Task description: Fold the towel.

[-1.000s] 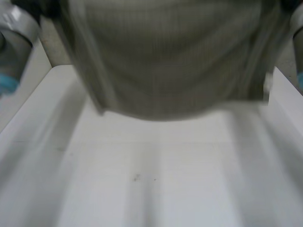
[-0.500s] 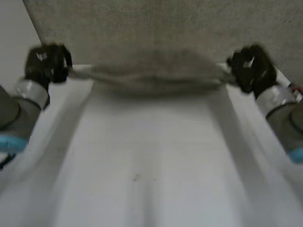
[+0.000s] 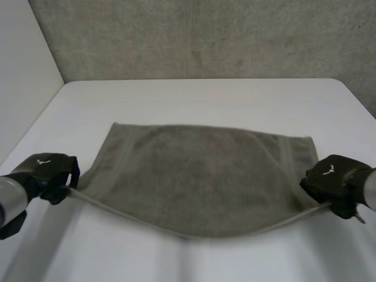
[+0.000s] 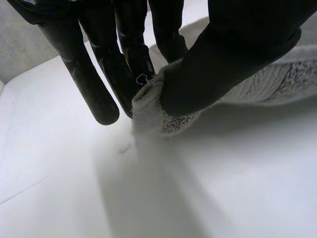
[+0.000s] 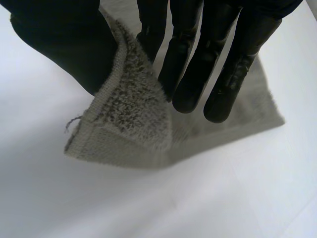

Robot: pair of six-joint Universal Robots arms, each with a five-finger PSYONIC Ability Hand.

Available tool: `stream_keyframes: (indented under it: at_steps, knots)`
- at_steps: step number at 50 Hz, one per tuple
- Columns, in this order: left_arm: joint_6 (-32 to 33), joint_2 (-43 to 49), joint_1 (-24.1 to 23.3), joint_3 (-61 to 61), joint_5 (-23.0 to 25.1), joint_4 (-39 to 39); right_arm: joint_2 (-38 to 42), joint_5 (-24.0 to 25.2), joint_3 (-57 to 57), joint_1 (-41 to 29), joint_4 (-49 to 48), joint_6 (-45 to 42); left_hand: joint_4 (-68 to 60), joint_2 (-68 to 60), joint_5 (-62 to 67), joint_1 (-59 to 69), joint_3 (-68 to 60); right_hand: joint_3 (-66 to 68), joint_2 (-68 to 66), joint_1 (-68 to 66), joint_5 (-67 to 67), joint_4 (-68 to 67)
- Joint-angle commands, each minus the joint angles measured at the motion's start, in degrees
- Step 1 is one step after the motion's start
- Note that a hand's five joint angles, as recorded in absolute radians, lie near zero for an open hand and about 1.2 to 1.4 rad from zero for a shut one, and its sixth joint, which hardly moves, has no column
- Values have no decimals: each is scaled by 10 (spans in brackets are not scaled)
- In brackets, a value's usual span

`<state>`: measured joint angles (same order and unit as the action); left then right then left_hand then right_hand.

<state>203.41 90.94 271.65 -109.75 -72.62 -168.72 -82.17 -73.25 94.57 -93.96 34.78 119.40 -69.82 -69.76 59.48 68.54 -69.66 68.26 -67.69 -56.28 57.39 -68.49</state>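
- Grey towel (image 3: pixel 200 176) spread on the table (image 3: pixel 205 97), edge between my hands lifted.
- Left hand (image 3: pixel 47 175) pinches one corner against thumb; right hand (image 3: pixel 333 182) pinches the other.
- Paired hold, I judge, keeps the fold even.

No readable text, illegible white marks on left hand (image 3: pixel 47 173), right hand (image 3: pixel 332 179)

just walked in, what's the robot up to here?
It is working on the towel on the white table. The left hand pinches one near corner, and the right hand pinches the other. The far part of the towel lies flat on the table; the near edge is lifted and sags between the hands. No fold is laid yet.
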Motion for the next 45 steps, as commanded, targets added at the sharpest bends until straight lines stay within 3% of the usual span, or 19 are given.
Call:
stream_keyframes:
  at_steps: [1, 8, 10, 16, 21, 28, 40, 41, 42, 43, 44, 45]
  knots:
    - [8, -38, 13, 12, 31, 32, -33, 18, -7, 15, -13, -24, -102, -102, 105, 115, -103, 117, -123, -237, 126, -115]
    - [1, 43, -2, 53, 41, -66, 80, -3, -47, 7, -94, 25, -102, -102, 105, 115, -103, 117, -123, -237, 126, -115]
    - [-5, 107, -36, 104, 35, -112, 104, -15, -68, 5, -105, 38, -102, -102, 105, 115, -103, 117, -123, -237, 126, -115]
    - [-33, 201, -72, 196, 22, -135, 188, -72, -145, -26, -149, 86, -102, -102, 105, 115, -103, 117, -123, -237, 126, -115]
    - [-63, 306, -106, 309, -16, -176, 222, -99, -170, -35, -216, 103, -102, -102, 105, 115, -103, 117, -123, -237, 126, -115]
    - [-65, 397, -125, 417, -47, -194, 263, -145, -201, -57, -314, 113, -102, -102, 105, 115, -103, 117, -123, -237, 126, -115]
    - [-65, 497, -140, 545, -56, -196, 321, -153, -267, -75, -350, 112, -102, -102, 105, 115, -103, 117, -123, -237, 126, -115]
    - [-65, 497, -140, 546, -56, -196, 328, -153, -273, -75, -360, 111, -102, -102, 105, 115, -103, 45, -50, -165, 53, -42]
    - [-66, 500, -140, 548, -55, -200, 335, -160, -278, -76, -371, 111, 214, 214, -211, -202, 213, -239, 233, 119, -230, 241]
    - [-66, 501, -141, 548, -56, -206, 335, -160, -278, -76, -372, 111, 598, 598, -595, -585, 597, -242, 236, 122, -233, 244]
    - [-66, 501, -141, 548, -56, -206, 338, -169, -279, -76, -379, 111, 598, 598, -595, -585, 597, -505, 499, 385, -496, 507]
    - [-68, 500, -144, 546, -53, -214, 338, -169, -279, -76, -379, 111, 573, 572, -569, -560, 571, -508, 502, 388, -499, 510]
